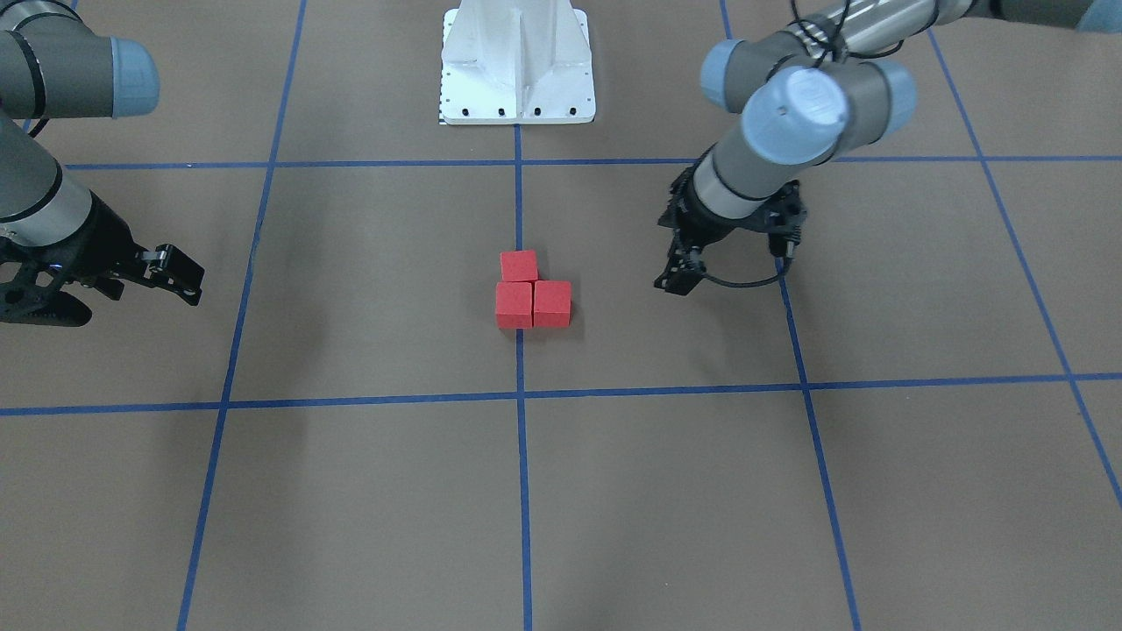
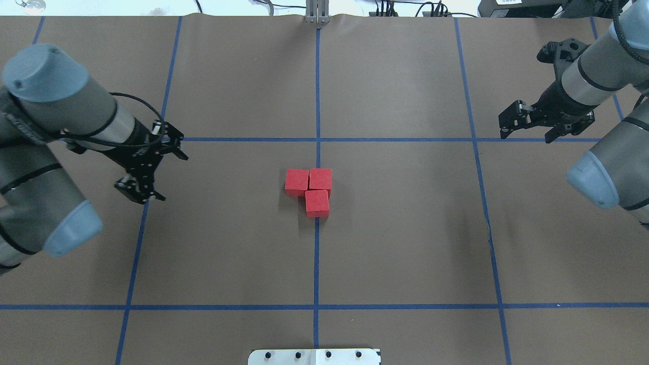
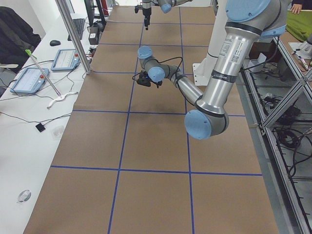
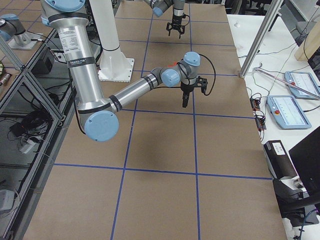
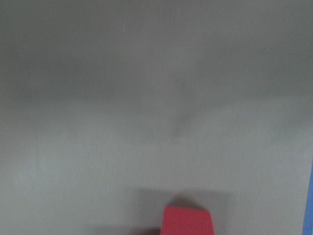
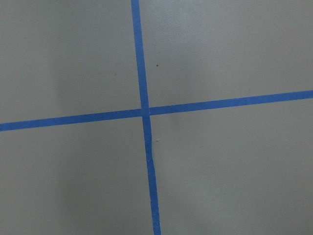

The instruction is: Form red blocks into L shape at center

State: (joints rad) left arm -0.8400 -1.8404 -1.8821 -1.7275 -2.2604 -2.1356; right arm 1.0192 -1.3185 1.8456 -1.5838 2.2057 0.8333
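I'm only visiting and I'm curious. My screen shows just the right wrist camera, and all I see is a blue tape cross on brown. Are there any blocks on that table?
Observer: Yes. Three red blocks sit touching in an L on the middle blue line.
Visitor: Is a pincer holding any of them?
Observer: No. The left pincer is open and empty, off to one side of the blocks and not touching them.
Visitor: And the one my camera rides on?
Observer: The right pincer is open and empty too, well clear of the blocks on their other side.
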